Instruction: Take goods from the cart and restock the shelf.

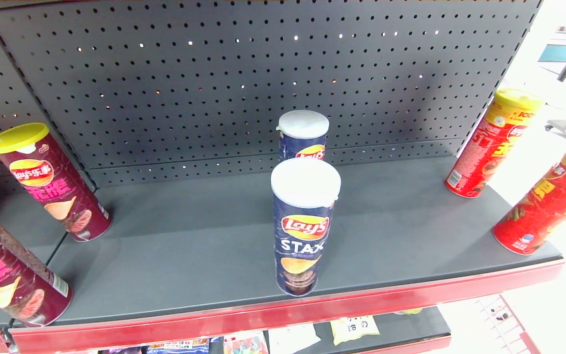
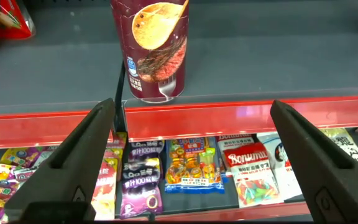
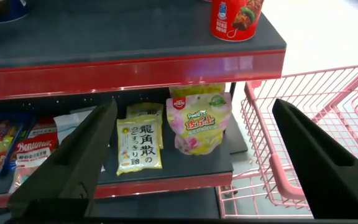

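The dark grey shelf point(image 1: 189, 255) with a red front lip holds chip cans. Two blue cans stand mid-shelf, one at the front point(image 1: 304, 226) and one behind it point(image 1: 303, 135). Two maroon cans point(image 1: 49, 182) point(image 1: 3, 265) stand at the left and two red cans point(image 1: 492, 142) point(image 1: 546, 206) at the right. My left gripper point(image 2: 194, 168) is open and empty, below the shelf lip and in front of a maroon can point(image 2: 151, 50). My right gripper point(image 3: 194, 162) is open and empty before the lower shelf, beside the pink wire cart point(image 3: 316, 124).
Snack bags lie on the lower shelf point(image 3: 166, 171): a yellow bag point(image 3: 140, 146), a pink bag point(image 3: 199, 124) and several colourful packs point(image 2: 191, 165). A red can point(image 3: 235, 18) stands at the upper shelf's right corner. A perforated back panel point(image 1: 214, 88) closes the shelf behind.
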You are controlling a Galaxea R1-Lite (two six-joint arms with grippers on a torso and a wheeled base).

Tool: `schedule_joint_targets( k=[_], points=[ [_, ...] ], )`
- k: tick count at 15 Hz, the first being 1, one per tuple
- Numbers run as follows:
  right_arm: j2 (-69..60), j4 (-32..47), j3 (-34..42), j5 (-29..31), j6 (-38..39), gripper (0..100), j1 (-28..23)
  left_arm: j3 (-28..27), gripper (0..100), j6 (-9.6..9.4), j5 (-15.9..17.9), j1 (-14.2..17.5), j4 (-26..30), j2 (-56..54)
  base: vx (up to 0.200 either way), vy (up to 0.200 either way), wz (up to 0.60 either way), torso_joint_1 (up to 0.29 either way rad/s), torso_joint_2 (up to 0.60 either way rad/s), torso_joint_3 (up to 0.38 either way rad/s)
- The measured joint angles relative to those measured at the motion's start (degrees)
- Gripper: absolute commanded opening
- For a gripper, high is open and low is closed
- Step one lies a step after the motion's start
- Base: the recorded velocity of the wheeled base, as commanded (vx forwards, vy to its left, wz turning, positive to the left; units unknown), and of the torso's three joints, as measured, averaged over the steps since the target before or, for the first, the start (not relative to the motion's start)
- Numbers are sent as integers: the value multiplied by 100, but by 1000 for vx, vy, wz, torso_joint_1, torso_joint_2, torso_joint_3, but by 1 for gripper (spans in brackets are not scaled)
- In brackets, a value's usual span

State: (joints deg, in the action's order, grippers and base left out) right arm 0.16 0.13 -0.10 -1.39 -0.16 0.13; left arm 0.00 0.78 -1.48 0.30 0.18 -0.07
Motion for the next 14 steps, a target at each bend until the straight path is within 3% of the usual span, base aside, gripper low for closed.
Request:
schedule_joint_targets(
  k=[4, 9, 12, 14],
  points=[
    [0, 0, 0, 0, -5, 100, 2, 0, 100, -2, -5, -1, 0, 0, -150, 0, 0, 3, 2, -1],
    [-2, -4, 0, 0, -6, 100, 0, 0, 100, -2, -7, 2, -5, 0, 0, 0, 0, 0, 0, 0],
    [-2, -4, 0, 2, -6, 100, 2, 0, 100, -2, -5, 0, 2, 0, 0, 0, 600, 2, 1, 2],
    [-5, -6, 0, 0, -6, 100, 7, 0, 100, 0, -7, 2, -2, 0, 0, 0, 0, 0, 0, 0]
  ],
)
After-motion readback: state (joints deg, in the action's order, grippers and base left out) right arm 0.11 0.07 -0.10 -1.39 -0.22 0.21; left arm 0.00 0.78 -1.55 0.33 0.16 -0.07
